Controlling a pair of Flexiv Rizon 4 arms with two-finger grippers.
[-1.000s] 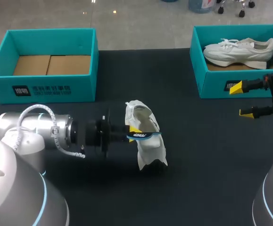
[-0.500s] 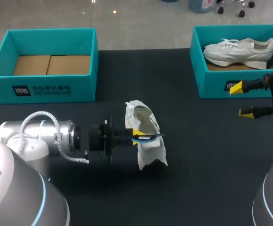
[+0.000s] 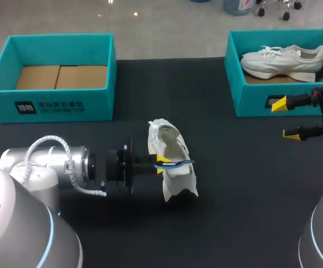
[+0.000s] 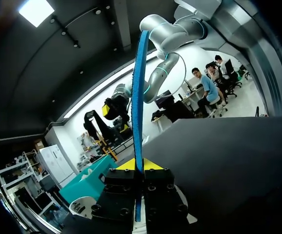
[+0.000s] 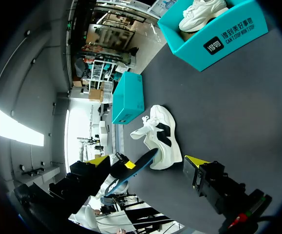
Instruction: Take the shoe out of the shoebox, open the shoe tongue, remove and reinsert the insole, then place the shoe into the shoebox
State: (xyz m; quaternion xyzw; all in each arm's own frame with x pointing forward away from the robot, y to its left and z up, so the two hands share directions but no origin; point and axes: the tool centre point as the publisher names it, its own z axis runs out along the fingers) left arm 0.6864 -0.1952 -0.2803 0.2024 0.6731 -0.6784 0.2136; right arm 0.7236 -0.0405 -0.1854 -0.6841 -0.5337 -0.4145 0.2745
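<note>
The left tool (image 3: 159, 161), clenched on the blue insole (image 3: 177, 163), holds it over the white shoe (image 3: 179, 180) on the worktop. The insole's long axis lies crosswise to the shoe's, so reinserting likely needs a turn. The right tool (image 3: 293, 118), released, is well apart from the shoe.

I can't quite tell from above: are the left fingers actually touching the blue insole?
Touching. The left wrist view shows the insole standing edge-on, pinched between the two left fingers from both sides.
</note>
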